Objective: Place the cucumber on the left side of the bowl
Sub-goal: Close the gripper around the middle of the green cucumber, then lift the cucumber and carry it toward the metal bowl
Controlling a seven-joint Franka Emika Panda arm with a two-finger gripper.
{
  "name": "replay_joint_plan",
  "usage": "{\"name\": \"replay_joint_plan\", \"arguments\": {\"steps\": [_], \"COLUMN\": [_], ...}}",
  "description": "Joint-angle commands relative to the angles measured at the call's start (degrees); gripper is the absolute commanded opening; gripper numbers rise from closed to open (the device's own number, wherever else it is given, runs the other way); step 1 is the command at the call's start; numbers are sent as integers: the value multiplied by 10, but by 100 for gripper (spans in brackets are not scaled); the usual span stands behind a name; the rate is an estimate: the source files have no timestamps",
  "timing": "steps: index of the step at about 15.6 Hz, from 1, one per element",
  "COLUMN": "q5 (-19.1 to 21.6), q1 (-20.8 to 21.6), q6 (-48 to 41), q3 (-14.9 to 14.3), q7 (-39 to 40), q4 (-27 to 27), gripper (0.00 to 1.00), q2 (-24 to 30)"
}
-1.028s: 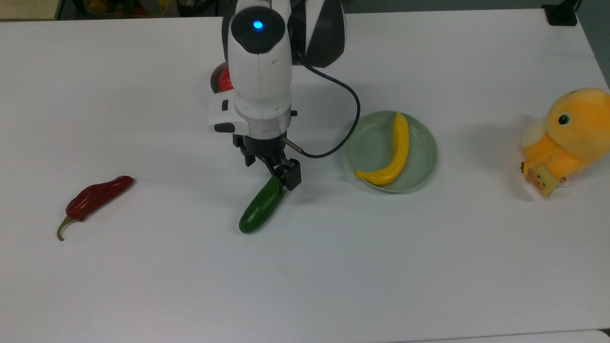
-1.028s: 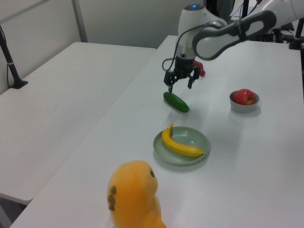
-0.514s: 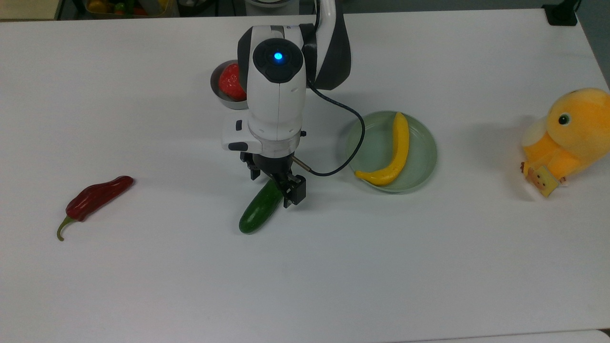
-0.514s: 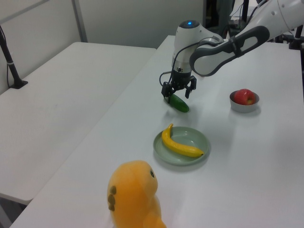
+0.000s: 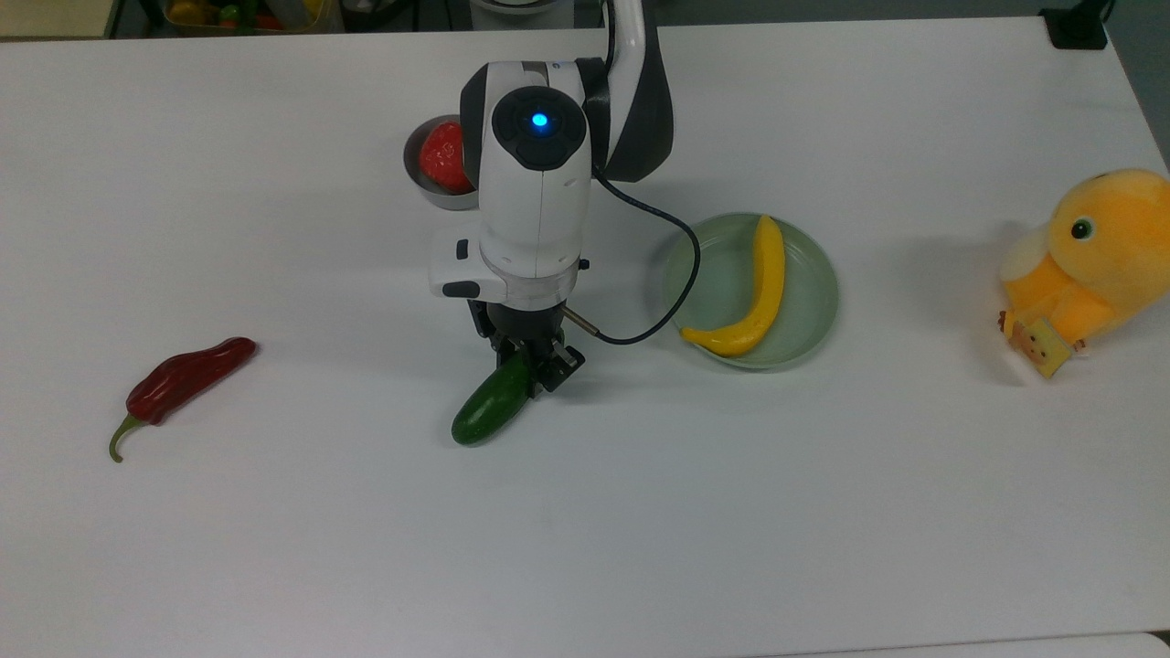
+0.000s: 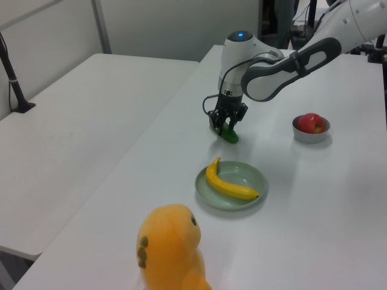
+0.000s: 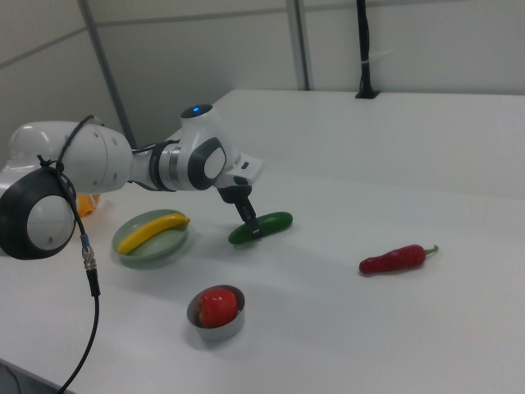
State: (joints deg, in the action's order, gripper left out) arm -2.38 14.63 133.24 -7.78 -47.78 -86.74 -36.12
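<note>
The dark green cucumber (image 5: 483,413) lies at a slant on the white table, its upper end between my fingers. My gripper (image 5: 527,359) points straight down and is closing around that end of the cucumber. In the left view the gripper (image 6: 225,122) covers most of the cucumber (image 6: 232,137). In the right view the gripper (image 7: 250,225) is closing around the cucumber (image 7: 276,221) near its middle. The small grey metal bowl (image 5: 414,175) holds a red fruit and sits behind the arm; it shows again as the bowl (image 6: 311,135) and the bowl (image 7: 215,328).
A pale green plate (image 5: 809,306) with a yellow banana (image 5: 766,279) sits at the top view's right of the gripper. A dark red chili (image 5: 183,379) lies far to the top view's left. An orange plush toy (image 5: 1088,260) stands at the top view's right edge.
The gripper came down over the cucumber's upper end and its fingers are closing around it. The cucumber shifted slightly to the top view's left.
</note>
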Motion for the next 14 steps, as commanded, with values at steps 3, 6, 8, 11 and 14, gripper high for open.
{"name": "replay_joint_plan", "arguments": {"steps": [3, 6, 8, 11, 14], "q5": [-10, -13, -13, -11, -10], "q1": [-1, -1, -1, 0, 1], "q6": [8, 3, -12, -54, -58], "q3": [2, 14, 17, 17, 17], "q7": [-7, 61, 94, 131, 156], "q4": [2, -68, -97, -105, -138], "gripper": [18, 18, 18, 18, 18], "q2": [24, 100, 134, 157, 188]}}
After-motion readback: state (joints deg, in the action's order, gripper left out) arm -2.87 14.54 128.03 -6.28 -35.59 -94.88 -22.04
